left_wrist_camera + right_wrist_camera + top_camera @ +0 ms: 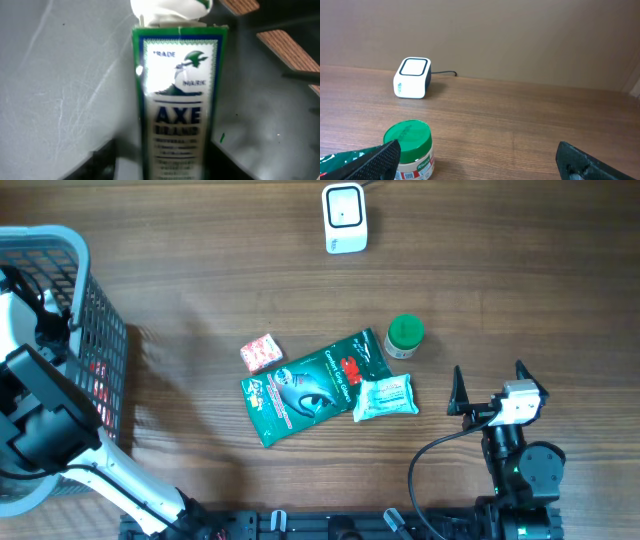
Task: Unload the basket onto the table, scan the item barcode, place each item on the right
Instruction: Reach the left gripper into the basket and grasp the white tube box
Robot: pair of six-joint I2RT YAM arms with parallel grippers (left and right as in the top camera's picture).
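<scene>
Box (175, 100) of oil sat in the basket (105, 350), close before the left claw (165, 162), its grip unclear. Clamping the box's sides would have kept the barcode bare. Right claw (488, 385) stood wide.

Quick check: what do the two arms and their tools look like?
The right arm is black with rounded joints and a small white block behind the right tool, whose two fingers are black and pointed. A black cable loops out from it. The left arm has a white link and boxy black sections; the left tool is not clear in any view.
</scene>
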